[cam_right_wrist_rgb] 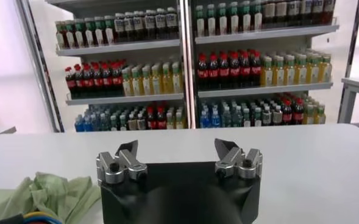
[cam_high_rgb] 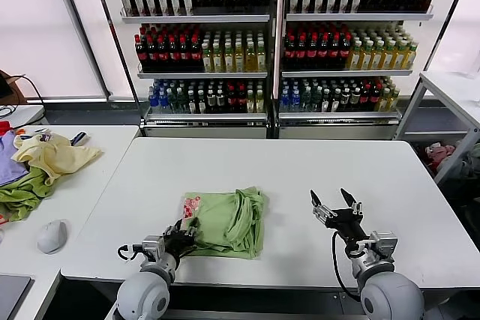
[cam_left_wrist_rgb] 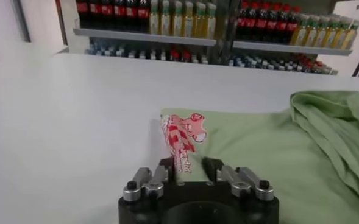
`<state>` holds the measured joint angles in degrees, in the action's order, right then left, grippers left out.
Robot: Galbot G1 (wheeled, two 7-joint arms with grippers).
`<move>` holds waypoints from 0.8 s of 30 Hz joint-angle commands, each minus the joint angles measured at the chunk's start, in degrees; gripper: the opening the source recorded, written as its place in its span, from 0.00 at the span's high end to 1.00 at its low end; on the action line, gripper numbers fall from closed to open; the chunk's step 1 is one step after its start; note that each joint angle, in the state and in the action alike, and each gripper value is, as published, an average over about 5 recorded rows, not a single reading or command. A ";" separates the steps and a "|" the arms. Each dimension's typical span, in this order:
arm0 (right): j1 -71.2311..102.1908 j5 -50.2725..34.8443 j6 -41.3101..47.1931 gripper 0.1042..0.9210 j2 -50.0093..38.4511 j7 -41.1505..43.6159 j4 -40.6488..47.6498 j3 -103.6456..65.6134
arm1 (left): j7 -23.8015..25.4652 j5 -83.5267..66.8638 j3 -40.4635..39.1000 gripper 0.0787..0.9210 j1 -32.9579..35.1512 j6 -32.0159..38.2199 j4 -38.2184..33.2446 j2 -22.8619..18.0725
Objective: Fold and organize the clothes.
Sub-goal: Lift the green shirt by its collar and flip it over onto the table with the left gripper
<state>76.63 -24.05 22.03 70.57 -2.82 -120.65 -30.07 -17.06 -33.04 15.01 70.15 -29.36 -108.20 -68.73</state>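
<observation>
Left pincer (cam_left_wrist_rgb: 191, 171) is closing on the left edge of the light green cotton shirt (cam_high_rgb: 225, 221), which lies folded mid-worktop (cam_high_rgb: 300, 177); a thin grip may slip and undo the fold. Right pincer (cam_high_rgb: 335, 206) hovers released, well apart.

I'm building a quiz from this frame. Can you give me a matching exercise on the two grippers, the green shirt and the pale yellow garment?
1. left gripper
2. right gripper
3. light green shirt
4. pale yellow garment

a. heaped on the side table
b. open, above bare tabletop
c. closing on the shirt's left edge
d. folded, mid-table

Pairs: 1-c, 2-b, 3-d, 4-a
</observation>
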 commanded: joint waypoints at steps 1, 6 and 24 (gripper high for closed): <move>0.04 -0.20 -0.01 0.12 0.04 -0.01 -0.18 -0.22 | -0.48 -15.18 2.80 0.71 -0.40 -1.45 -0.17 -0.32; 0.03 -0.40 -0.21 0.12 0.19 0.08 -0.09 -0.32 | -1.26 -24.54 7.09 0.87 -0.03 -0.28 -2.08 -0.28; -2.49 -1.91 -1.69 0.12 0.23 0.46 1.78 0.80 | -1.37 -38.27 36.89 0.96 0.13 -2.24 -7.45 18.74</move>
<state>74.89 -25.65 20.71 70.80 -2.39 -119.28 -29.46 -19.01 -64.26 34.78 71.01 -30.89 -113.34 -62.24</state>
